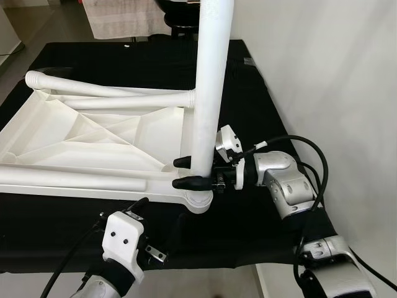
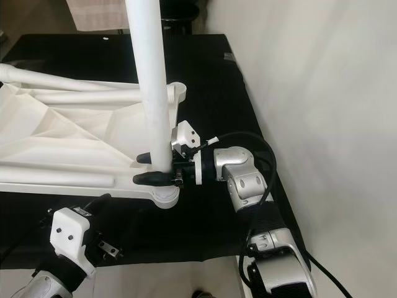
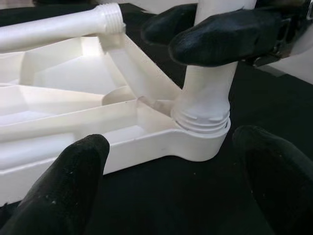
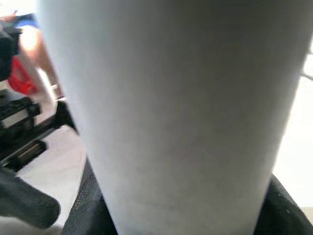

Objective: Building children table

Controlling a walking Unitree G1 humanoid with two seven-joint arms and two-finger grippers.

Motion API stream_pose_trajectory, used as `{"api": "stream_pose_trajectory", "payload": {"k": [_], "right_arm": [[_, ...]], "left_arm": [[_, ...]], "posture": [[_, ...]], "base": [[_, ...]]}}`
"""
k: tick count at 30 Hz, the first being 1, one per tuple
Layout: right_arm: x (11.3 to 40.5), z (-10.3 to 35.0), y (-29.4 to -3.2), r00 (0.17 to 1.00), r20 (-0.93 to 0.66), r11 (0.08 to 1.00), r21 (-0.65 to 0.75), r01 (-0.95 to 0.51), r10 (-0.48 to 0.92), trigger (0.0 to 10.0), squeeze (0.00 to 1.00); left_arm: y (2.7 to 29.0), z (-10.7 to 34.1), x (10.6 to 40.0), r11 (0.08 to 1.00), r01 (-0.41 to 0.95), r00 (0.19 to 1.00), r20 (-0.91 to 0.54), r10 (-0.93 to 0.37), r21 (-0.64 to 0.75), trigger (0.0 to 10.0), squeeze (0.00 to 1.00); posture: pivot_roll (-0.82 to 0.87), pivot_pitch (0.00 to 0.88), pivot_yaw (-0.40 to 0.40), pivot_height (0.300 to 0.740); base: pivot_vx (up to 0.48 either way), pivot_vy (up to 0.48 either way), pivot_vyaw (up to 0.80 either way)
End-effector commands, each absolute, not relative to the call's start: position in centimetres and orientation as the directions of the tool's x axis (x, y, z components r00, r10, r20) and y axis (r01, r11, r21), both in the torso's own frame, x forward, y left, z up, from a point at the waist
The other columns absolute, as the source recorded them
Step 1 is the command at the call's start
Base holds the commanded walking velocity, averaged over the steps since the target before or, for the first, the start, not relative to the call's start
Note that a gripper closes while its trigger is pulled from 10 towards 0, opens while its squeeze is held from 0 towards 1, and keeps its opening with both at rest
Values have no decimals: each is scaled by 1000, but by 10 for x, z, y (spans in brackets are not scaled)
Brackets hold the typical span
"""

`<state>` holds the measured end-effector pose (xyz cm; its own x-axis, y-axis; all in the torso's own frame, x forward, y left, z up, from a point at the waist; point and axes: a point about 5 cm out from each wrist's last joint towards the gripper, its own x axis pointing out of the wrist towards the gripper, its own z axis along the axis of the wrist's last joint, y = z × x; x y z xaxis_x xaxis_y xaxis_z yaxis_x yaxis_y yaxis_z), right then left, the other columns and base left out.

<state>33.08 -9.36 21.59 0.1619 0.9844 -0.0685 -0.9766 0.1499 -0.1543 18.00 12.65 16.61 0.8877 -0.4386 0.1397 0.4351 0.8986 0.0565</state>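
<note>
Right gripper (image 1: pixel 193 172) clamps upright leg (image 1: pixel 208 87) just above socket (image 1: pixel 200 200) on tabletop (image 1: pixel 93 139). Left gripper (image 3: pixel 171 161) open, empty, near socket. Risk: leg tilts, threads cross, jam.

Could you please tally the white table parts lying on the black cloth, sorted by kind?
Tabletop: 1
Upright leg: 1
Legs lying down: 3
Total: 5
</note>
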Motion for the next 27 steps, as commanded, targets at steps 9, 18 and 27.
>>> {"api": "stream_pose_trajectory", "payload": {"k": [9, 18, 27], "right_arm": [[275, 167, -97, 941, -139, 950, 4, -312, 310, 0, 0], [298, 168, -67, 874, -110, 880, 21, -474, 473, 9137, 0], [299, 212, -54, 460, 55, 463, -55, -885, 886, 10000, 922]], "left_arm": [[132, 163, 185, 895, 442, 887, 119, -446, 58, 10000, 0], [134, 160, 194, 902, 425, 893, 127, -431, 68, 10000, 0], [134, 162, 194, 908, 414, 898, 134, -419, 70, 10000, 0]], "posture": [[-17, 223, -13, 740], [22, 187, -35, 740], [28, 191, -33, 740]], "base": [[0, 0, 0], [0, 0, 0], [0, 0, 0]]}}
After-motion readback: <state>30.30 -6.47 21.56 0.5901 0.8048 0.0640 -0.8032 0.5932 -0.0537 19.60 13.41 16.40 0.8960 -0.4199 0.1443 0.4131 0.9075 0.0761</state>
